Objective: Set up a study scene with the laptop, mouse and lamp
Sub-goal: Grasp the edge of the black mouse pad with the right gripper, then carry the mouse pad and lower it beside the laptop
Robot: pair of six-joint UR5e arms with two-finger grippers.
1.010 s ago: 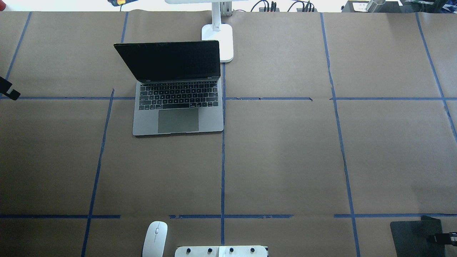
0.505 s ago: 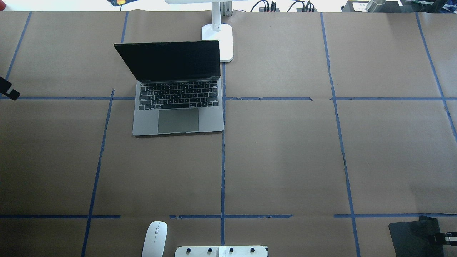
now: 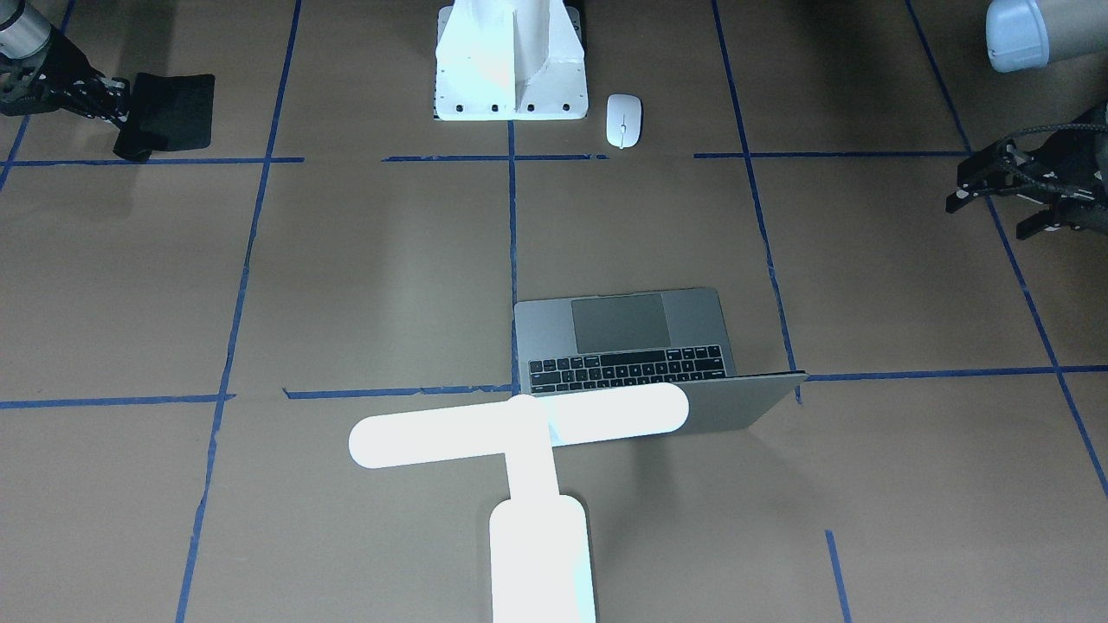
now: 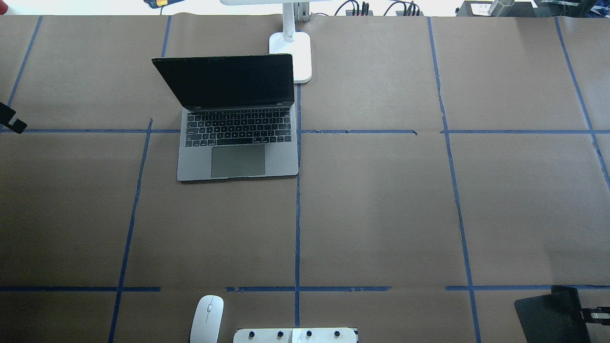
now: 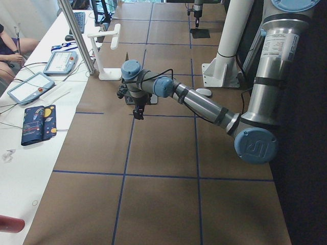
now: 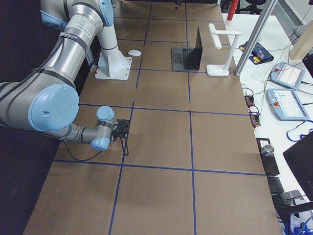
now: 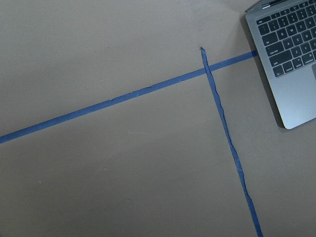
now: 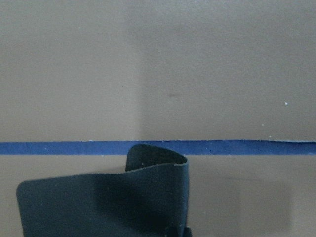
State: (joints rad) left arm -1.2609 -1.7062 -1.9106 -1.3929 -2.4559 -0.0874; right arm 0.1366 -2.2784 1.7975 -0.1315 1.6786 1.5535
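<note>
The grey laptop [image 4: 238, 143] stands open left of centre, its screen dark; it also shows in the front view [image 3: 640, 333] and in the left wrist view [image 7: 291, 59]. The white mouse [image 4: 207, 318] lies at the near edge beside the pedestal, also seen in the front view [image 3: 623, 119]. The glowing white lamp [image 3: 519, 424] stands behind the laptop, its base [image 4: 291, 52] on the table. My right gripper [image 3: 121, 104] is shut on the edge of a black mat [image 4: 548, 317], which curls up in the right wrist view [image 8: 108, 202]. My left gripper [image 3: 991, 212] is open and empty, far left of the laptop.
The white bolted pedestal [image 3: 511, 61] sits at the near middle edge. Blue tape lines [image 4: 297, 214] cross the brown paper cover. Cables and devices [image 6: 286, 98] lie on a side bench beyond the far edge.
My right gripper has drawn the black mat a little to the left and tilted it. The left arm, laptop, mouse and lamp have not moved.
</note>
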